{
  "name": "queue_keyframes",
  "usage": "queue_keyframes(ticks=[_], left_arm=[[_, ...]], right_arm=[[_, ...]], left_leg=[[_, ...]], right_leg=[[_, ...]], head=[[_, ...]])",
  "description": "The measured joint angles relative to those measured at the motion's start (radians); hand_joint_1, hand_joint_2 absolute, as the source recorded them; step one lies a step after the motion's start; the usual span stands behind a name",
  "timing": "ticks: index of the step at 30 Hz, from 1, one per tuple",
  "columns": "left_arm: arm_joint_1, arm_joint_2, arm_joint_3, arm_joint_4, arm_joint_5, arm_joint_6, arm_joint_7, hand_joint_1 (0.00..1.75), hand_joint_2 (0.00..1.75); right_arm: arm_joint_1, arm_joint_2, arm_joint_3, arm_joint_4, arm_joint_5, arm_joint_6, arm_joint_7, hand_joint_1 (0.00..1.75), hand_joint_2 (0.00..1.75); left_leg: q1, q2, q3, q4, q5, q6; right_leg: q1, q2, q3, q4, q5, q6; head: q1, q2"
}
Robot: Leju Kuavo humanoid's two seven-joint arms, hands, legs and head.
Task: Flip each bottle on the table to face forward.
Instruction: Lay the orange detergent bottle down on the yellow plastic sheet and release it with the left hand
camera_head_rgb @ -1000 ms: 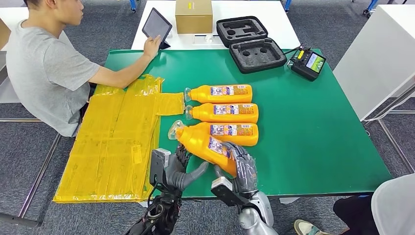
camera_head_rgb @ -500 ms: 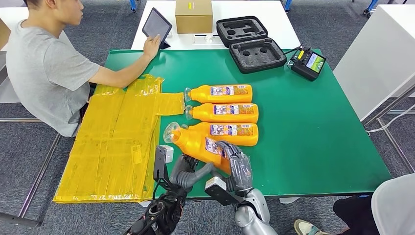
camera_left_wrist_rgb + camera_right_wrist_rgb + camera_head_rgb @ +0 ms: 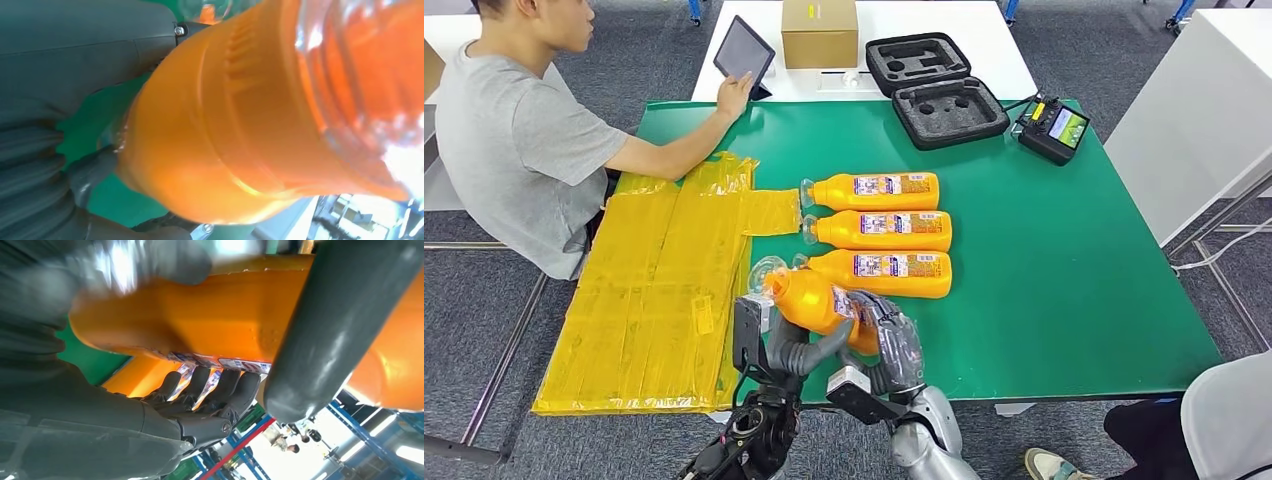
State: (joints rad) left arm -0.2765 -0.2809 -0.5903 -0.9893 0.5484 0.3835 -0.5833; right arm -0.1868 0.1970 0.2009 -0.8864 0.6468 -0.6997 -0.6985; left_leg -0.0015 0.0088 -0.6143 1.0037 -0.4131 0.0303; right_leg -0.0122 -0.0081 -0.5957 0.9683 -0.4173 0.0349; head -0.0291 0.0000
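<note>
Both hands gripping the fourth orange bottle (image 3: 819, 300), lifted off the green table (image 3: 1074, 290) at its near edge: right hand (image 3: 889, 340) wrapping the labelled body, left hand (image 3: 799, 345) cupping underneath. Risk: smooth plastic slipping while turning, dropping onto the three lying bottles (image 3: 879, 230) just beyond, or off the edge.

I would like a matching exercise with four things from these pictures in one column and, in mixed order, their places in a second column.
1. lifted orange plastic bottle
2. brown cardboard box
3. black foam-lined case
4. yellow plastic sheet

a. open, far end of the green table
b. draped over the table's left edge
c. on the white table behind
d. held by both robot hands

Pairs: 1-d, 2-c, 3-a, 4-b
</note>
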Motion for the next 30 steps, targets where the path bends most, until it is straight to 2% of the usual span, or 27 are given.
queue_keyframes(ticks=[13,17,20,21,23,24,27,28,30], left_arm=[[-0.014,-0.001,0.0,0.01,0.0,0.02,-0.035,0.03,1.75],[-0.017,-0.003,-0.003,0.011,0.002,0.012,-0.033,1.59,1.75],[-0.022,-0.003,-0.005,0.014,0.003,0.008,-0.035,1.75,1.75],[-0.023,-0.003,-0.006,0.016,0.004,0.009,-0.036,1.75,1.75],[-0.024,-0.003,-0.006,0.02,0.004,0.013,-0.042,1.75,1.75],[-0.025,-0.003,-0.005,0.021,0.003,0.017,-0.045,1.75,1.75],[-0.031,-0.004,-0.005,0.027,0.004,0.033,-0.055,1.75,1.75],[-0.032,-0.004,-0.005,0.028,0.004,0.039,-0.057,1.75,1.75],[-0.036,-0.004,-0.005,0.029,0.004,0.051,-0.065,1.75,1.75]], right_arm=[[-0.001,0.003,0.018,0.001,0.015,0.0,0.002,1.75,1.75],[-0.001,0.006,0.022,0.001,0.01,0.0,0.003,1.75,1.75],[-0.002,0.006,0.031,0.001,0.003,-0.001,0.004,1.71,1.75],[-0.002,0.006,0.034,0.001,0.001,-0.001,0.004,1.66,1.75],[-0.003,0.006,0.037,0.001,-0.003,-0.002,0.005,1.5,1.75],[-0.004,0.006,0.038,0.001,-0.003,-0.002,0.005,1.34,1.75],[-0.007,0.007,0.042,0.001,-0.008,-0.003,0.005,0.5,1.75],[-0.007,0.007,0.043,0.001,-0.012,-0.003,0.005,0.27,1.75],[-0.006,0.008,0.05,0.001,-0.019,-0.003,0.004,0.15,1.75]], left_leg=[[0.0,0.0,0.0,0.0,0.0,0.0],[0.0,0.0,0.0,0.0,0.0,0.0],[0.0,0.0,0.0,0.0,0.0,0.0],[0.0,0.0,0.0,0.0,0.0,0.0],[0.0,0.0,0.0,0.0,0.0,0.0],[0.0,0.0,0.0,0.0,0.0,0.0],[0.0,0.0,0.0,0.0,0.0,0.0],[0.0,0.0,0.0,0.0,0.0,0.0],[0.0,0.0,0.0,0.0,0.0,0.0]], right_leg=[[0.0,0.0,0.0,0.0,0.0,0.0],[0.0,0.0,0.0,0.0,0.0,0.0],[0.0,0.0,0.0,0.0,0.0,0.0],[0.0,0.0,0.0,0.0,0.0,0.0],[0.0,0.0,0.0,0.0,0.0,0.0],[0.0,0.0,0.0,0.0,0.0,0.0],[0.0,0.0,0.0,0.0,0.0,0.0],[0.0,0.0,0.0,0.0,0.0,0.0],[0.0,0.0,0.0,0.0,0.0,0.0]], head=[[0.0,0.0],[0.0,0.0],[0.0,0.0],[0.0,0.0],[0.0,0.0],[0.0,0.0],[0.0,0.0],[0.0,0.0],[0.0,0.0]])
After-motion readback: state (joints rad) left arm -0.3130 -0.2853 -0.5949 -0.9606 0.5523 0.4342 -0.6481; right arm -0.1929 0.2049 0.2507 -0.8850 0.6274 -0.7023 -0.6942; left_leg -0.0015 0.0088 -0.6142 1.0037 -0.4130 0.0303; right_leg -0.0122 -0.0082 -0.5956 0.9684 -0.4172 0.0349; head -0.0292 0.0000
